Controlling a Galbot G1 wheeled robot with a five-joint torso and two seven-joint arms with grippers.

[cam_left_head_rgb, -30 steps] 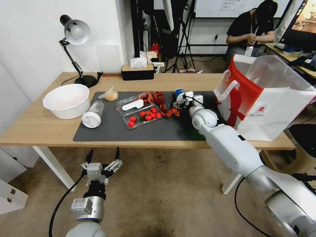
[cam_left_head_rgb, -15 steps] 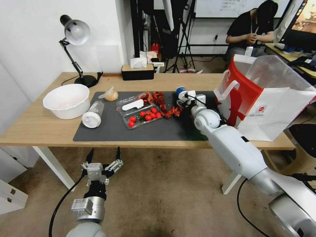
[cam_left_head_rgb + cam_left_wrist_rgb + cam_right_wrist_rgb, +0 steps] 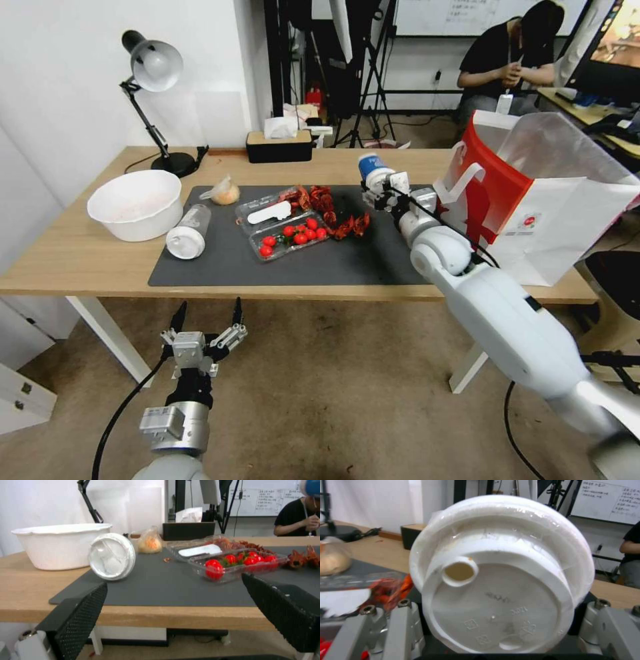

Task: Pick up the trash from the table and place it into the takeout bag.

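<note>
The right pincer [image 3: 381, 190] has risen from the dark mat and shifted toward the right of the frame, and the blue-white lidded cup [image 3: 371, 169] has come up with it. A second ago the cup sat low beside the red scraps at the back edge of the mat; it now hangs clear of the tabletop [image 3: 80, 257], just right of centre in the head view. The pincer is closed around the cup, which in the right wrist view shows its white lid [image 3: 501, 580] face-on, with a small drinking spout, between the two fingers.

The takeout bag [image 3: 533, 193] stands open at the right of the frame, close beside the lifted cup. This suggests the pick is done and the carry to the bag is under way.

Other trash waits on the mat: a clear white-capped bottle [image 3: 187, 232] lying on its side at the left, and a small clear bag of orange food [image 3: 225, 192] above it. A white bowl [image 3: 135, 203] sits at far left.

The left pincer [image 3: 207, 319] hangs in front of the table edge at lower left, spread wide and empty.
</note>
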